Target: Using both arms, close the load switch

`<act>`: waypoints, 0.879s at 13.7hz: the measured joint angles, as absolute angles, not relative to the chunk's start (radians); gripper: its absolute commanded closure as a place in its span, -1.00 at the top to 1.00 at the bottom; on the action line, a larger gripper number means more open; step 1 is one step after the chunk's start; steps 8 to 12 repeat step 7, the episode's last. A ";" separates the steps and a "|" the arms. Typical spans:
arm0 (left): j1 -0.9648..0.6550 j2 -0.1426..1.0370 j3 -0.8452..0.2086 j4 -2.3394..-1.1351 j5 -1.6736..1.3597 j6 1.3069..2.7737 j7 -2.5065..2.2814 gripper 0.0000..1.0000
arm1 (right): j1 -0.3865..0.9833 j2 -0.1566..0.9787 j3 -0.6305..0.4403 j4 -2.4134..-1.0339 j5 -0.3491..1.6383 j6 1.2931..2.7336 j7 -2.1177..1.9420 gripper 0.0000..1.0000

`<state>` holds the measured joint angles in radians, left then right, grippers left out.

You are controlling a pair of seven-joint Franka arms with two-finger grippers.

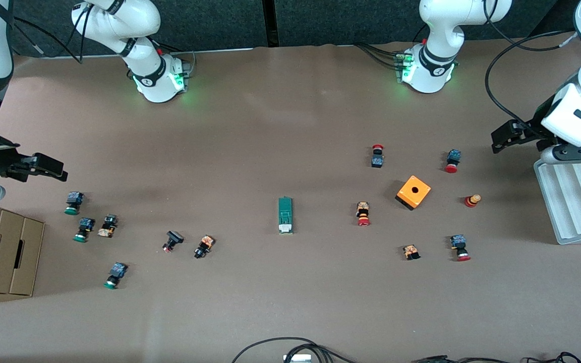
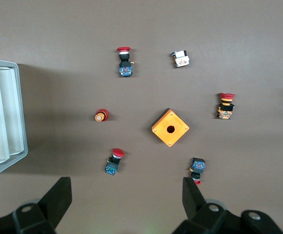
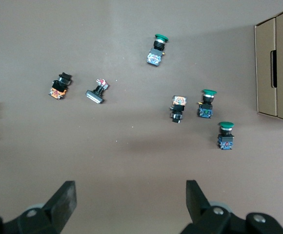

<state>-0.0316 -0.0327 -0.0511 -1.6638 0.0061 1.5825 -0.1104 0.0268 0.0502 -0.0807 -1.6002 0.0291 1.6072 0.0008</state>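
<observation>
The narrow dark-green load switch (image 1: 285, 215) with its white lever lies mid-bench (image 1: 290, 126). Left end effector (image 1: 503, 139) and right end effector (image 1: 51, 169) hover open over the bench's ends.

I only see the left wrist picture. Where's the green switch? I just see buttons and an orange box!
Observer: The load switch lies mid-table, toward the right arm's end from the orange box.
Operator: Is anything holding it?
Observer: No. The right gripper hangs open at the right arm's end of the table, above the green buttons.
Operator: And my gripper?
Observer: The left gripper is open too, beside the grey tray.
</observation>
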 measured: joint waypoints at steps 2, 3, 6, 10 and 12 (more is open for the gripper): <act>-0.026 -0.029 -0.047 -1.664 0.009 1.577 -0.111 1.00 | 0.027 0.050 -0.081 -1.601 0.029 1.607 0.001 1.00; -0.023 -0.027 -0.047 -1.664 0.010 1.577 -0.111 1.00 | 0.027 0.050 -0.080 -1.602 0.029 1.607 0.001 1.00; -0.022 -0.021 -0.047 -1.661 0.010 1.576 -0.111 1.00 | 0.027 0.050 -0.079 -1.603 0.029 1.607 0.001 1.00; -0.022 -0.020 -0.047 -1.656 0.010 1.576 -0.111 1.00 | 0.027 0.050 -0.079 -1.604 0.029 1.607 0.001 1.00; -0.022 -0.020 -0.047 -1.656 0.010 1.576 -0.111 1.00 | 0.027 0.050 -0.079 -1.604 0.029 1.607 0.001 1.00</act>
